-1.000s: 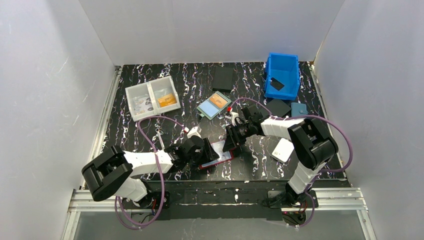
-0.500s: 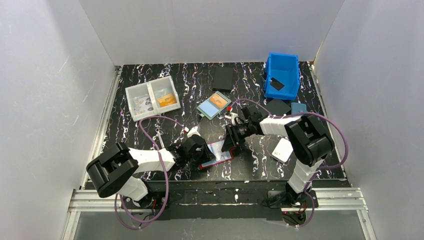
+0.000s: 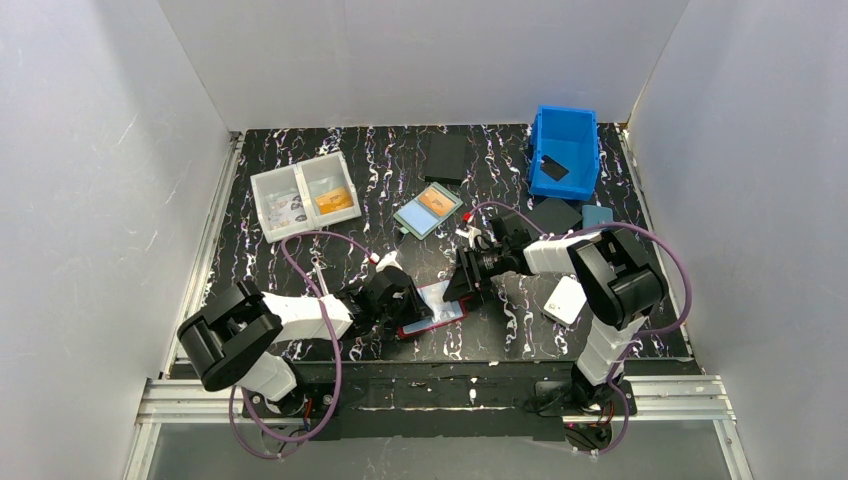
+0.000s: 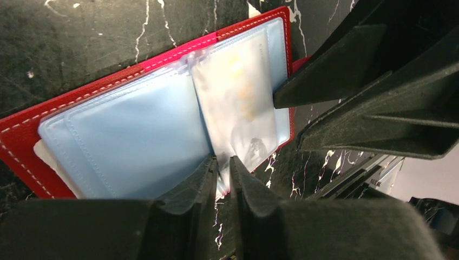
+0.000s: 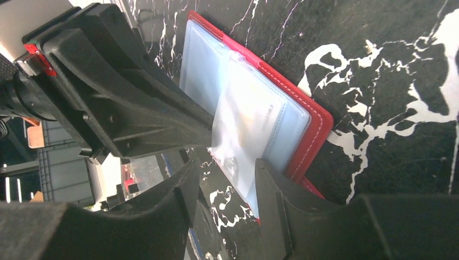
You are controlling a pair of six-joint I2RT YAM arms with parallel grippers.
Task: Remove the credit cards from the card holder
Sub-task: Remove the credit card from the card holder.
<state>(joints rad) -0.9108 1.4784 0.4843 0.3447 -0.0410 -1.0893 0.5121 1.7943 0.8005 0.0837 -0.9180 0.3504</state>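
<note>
The dark-red card holder (image 3: 436, 310) lies spread open near the table's front middle, light-blue pockets up (image 4: 124, 135). One clear plastic sleeve (image 4: 238, 103) stands up from its spine, with a pale card faintly showing inside. My left gripper (image 4: 223, 162) is shut on the near edge of that sleeve; it shows in the top view (image 3: 405, 300) at the holder's left side. My right gripper (image 5: 224, 173) is open at the holder's far right edge (image 3: 458, 285), one fingertip (image 5: 266, 168) on the blue pocket, the sleeve's corner between its jaws. I cannot make out separate light-blue cards.
A teal-framed case with an orange card (image 3: 428, 209) lies behind the holder. A clear two-part box (image 3: 304, 194) is at back left, a blue bin (image 3: 565, 150) at back right, a black pad (image 3: 445, 156) at the back. A white item (image 3: 566, 299) lies right.
The left arm's elbow has edged right and the right arm has shifted slightly. The holder stays where it was.
</note>
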